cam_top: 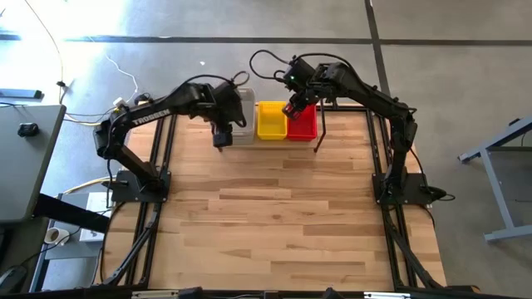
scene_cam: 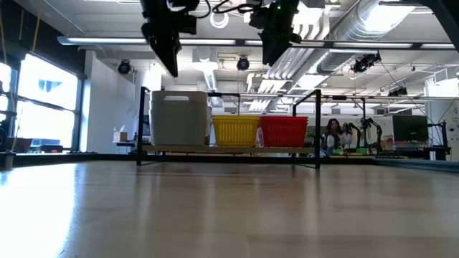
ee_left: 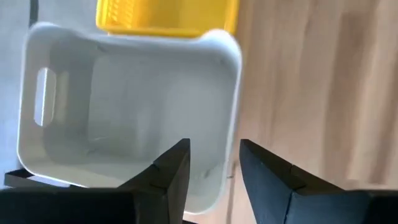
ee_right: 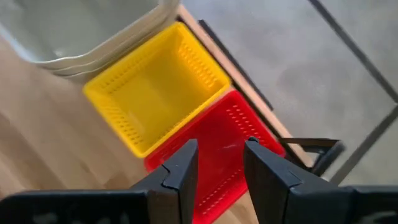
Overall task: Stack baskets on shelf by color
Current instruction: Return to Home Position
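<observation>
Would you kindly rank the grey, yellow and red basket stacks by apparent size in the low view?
1. grey stack, clearly the tallest.
2. yellow stack and red stack: they look alike, so I won't rank them.

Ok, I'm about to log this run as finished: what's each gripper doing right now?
Left gripper: open, empty, above the grey basket.
Right gripper: open, empty, above the red basket.

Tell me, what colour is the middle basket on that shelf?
The middle basket is yellow; the right wrist view shows it best.
</observation>
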Tool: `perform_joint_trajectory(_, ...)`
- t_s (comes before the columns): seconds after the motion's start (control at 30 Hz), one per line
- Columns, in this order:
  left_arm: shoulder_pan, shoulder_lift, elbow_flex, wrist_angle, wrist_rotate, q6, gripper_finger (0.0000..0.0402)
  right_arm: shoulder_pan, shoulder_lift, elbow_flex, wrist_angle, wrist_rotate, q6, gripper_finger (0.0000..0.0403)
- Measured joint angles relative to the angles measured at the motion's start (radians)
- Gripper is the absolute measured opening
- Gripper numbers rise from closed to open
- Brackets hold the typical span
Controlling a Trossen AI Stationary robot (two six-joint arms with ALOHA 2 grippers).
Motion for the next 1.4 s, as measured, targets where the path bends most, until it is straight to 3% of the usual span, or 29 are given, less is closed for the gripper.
perform_joint_trajectory(0.2, 0.0, -0.071, 0.047, -0.03, 0.126, -0.092, 0.0131, 0.056, -0.002, -0.018, -0.008, -0.004, 0.03, 0.0114)
perform_joint_trajectory(0.37, -0.016, -0.248, -0.071, 0.053, 0.218, -0.196, 0.0131, 0.125, -0.002, -0.06, -0.034, 0.014, 0.108, 0.0114)
perform_joint_trajectory(0.6, -0.097, -0.546, -0.335, 0.262, 0.178, -0.323, 0.0131, 0.233, -0.002, -0.111, -0.034, 0.02, 0.184, 0.0114)
perform_joint_trajectory(0.8, -0.18, -0.782, -0.565, 0.446, 0.115, -0.429, 0.0131, 0.329, -0.002, -0.176, 0.067, 0.02, 0.261, 0.0114)
perform_joint_trajectory(1.17, -0.301, -1.154, -0.966, 0.742, 0.013, -0.458, 0.0131, 0.446, -0.037, -0.337, 0.214, 0.028, 0.37, 0.0114)
perform_joint_trajectory(1.4, -0.335, -1.319, -1.216, 0.945, -0.028, -0.457, 0.0131, 0.454, -0.156, -0.476, 0.268, 0.035, 0.394, 0.0114)
